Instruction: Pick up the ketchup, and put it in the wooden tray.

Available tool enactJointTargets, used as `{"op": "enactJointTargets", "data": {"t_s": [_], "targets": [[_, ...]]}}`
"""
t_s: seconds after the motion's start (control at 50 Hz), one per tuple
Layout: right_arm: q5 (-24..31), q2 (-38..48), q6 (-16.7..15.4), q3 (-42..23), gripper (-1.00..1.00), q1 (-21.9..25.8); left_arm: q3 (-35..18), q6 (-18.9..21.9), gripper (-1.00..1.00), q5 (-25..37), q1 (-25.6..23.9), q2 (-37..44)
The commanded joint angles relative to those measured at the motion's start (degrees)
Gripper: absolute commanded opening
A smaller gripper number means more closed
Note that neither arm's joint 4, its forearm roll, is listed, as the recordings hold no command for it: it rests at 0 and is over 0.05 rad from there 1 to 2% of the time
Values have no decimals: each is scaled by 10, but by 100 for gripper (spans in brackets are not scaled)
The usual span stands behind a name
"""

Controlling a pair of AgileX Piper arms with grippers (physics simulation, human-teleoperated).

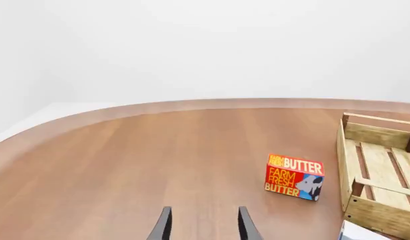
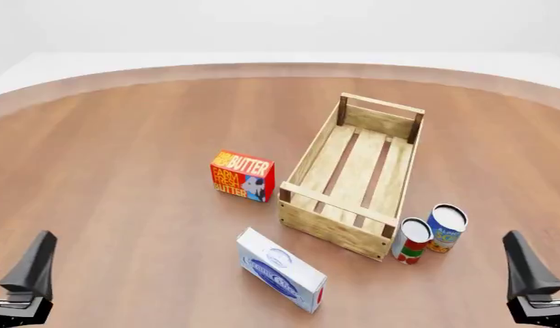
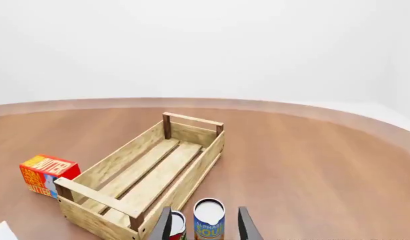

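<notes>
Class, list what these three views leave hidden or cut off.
Ketchup: seen in no view, so its place cannot be told.
Red can: right wrist view, lower part cut by the frame edge.
White box: left wrist view, only a corner inside the edge.
Tray: left wrist view, partly past the edge.

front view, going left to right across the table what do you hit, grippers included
left gripper → butter box → blue and white box → wooden tray → red-and-white can → blue and yellow can → right gripper
</notes>
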Motion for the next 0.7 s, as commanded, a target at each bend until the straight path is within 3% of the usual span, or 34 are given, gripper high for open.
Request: {"op": "enactJointTargets", "data": {"t_s": [0.02,0.16,0.26,0.48,0.5,0.7], "targets": [[-15,21,3,0,100,-1,0,0,100,0,0,0],[-4,23,1,-6,100,-1,0,0,100,0,0,0],[43,26,-33,-29,100,44,0,0,100,0,0,0],[137,15,-37,-98,100,112,0,0,100,0,0,0],[149,28,-40,-110,100,135,0,0,100,0,0,0],[157,91,-46,-136,100,200,0,0,100,0,0,0]]}}
